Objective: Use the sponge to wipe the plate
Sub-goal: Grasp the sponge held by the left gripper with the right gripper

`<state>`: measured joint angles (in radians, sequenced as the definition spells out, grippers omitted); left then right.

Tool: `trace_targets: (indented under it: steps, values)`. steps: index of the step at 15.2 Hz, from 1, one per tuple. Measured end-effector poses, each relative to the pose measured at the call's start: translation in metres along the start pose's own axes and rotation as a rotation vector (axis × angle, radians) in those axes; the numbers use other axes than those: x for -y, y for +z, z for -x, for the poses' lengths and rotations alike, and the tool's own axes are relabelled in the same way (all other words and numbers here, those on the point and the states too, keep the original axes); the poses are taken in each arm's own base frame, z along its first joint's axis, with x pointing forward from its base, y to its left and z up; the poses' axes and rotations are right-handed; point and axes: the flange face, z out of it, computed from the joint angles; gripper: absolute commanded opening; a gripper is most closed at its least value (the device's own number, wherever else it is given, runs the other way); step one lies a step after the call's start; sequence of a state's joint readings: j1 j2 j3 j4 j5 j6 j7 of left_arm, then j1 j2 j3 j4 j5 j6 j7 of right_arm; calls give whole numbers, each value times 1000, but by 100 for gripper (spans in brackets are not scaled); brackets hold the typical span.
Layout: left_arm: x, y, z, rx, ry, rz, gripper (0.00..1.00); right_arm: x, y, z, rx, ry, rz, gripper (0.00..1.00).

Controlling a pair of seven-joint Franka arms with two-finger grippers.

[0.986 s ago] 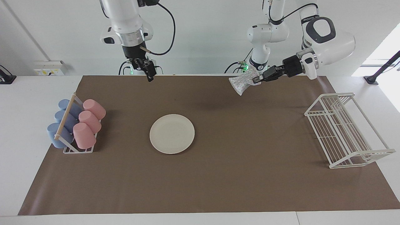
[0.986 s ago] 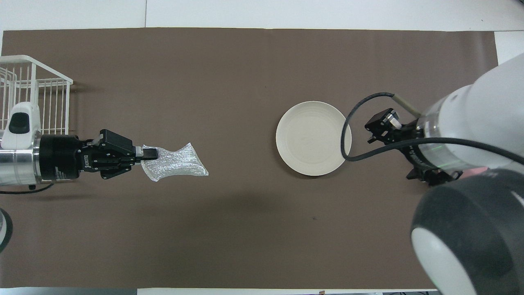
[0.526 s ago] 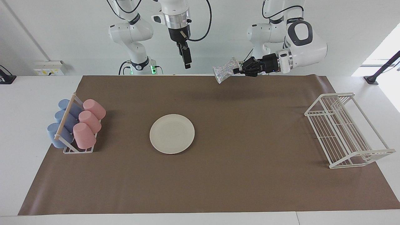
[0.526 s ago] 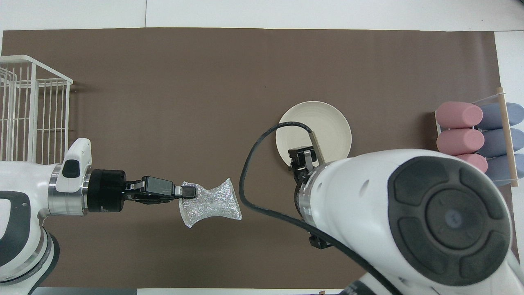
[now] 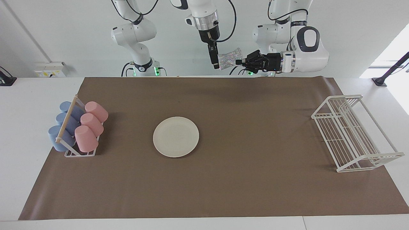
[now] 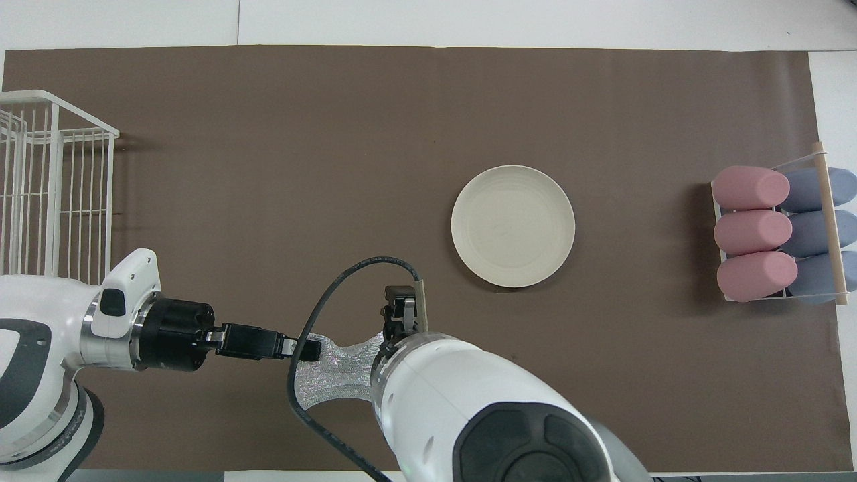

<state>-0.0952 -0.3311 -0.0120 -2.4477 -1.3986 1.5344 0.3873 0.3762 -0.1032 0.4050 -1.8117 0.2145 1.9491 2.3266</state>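
Both grippers hang high over the robots' edge of the mat. Our left gripper (image 5: 240, 61) points sideways and pinches one end of the sponge (image 5: 229, 57), its fingertips closed tight on it. Our right gripper (image 5: 216, 65) points straight down at the sponge's free end, its fingers spread as wide as they go; we cannot tell whether they touch the sponge.

We see the brown mat (image 5: 255, 134) covering most of the table. On the clock face of the facing view, the plate (image 5: 176, 136) lies just toward nine o'clock from the mat's centre, flat on the mat, round, cream-white, with a shallow raised rim and faint rings on its face in the overhead view. It is bare. The sponge sits up at twelve o'clock, in the air, well apart from the plate: a small silvery-white mesh wad with tiny coloured speckles, narrow at the waist and flared at both ends.

At three o'clock stands the white wire rack (image 5: 353, 134), nothing in it. At nine o'clock the cup rack (image 5: 75, 132) holds six cups lying tilted on their sides: three pink cups (image 5: 91, 124) toward the plate, three blue cups (image 5: 62, 123) toward the mat's edge, with a wooden bar across them.
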Motion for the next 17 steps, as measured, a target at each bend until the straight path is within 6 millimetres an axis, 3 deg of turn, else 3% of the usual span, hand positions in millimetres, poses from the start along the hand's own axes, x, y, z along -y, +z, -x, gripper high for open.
trace_targets:
  steps: [3, 6, 9, 10, 11, 12, 13, 17]
  values:
    - [2, 1, 1, 6, 11, 4, 0, -14, 11, 10, 10, 18, 9, 100]
    - [2, 1, 2, 15, 15, 9, 0, -15, 8, 19, 81, 60, -24, 100]
    - [2, 1, 3, 21, 17, 13, 0, -23, 17, 24, 93, 47, -26, 100]
    - [2, 1, 3, 24, 18, 16, 0, -25, 20, 24, 89, 45, -22, 88]
    - [1, 1, 4, 26, 18, 18, 0, -26, 23, 24, 86, 44, -19, 58]
    - [1, 0, 4, 26, 18, 19, 0, -26, 25, 23, 81, 44, -15, 9]
    - [1, -1, 4, 26, 18, 20, 0, -27, 27, 22, 78, 37, -13, 0]
    - [1, -1, 4, 27, 18, 20, 0, -27, 27, 22, 76, -9, -16, 0]
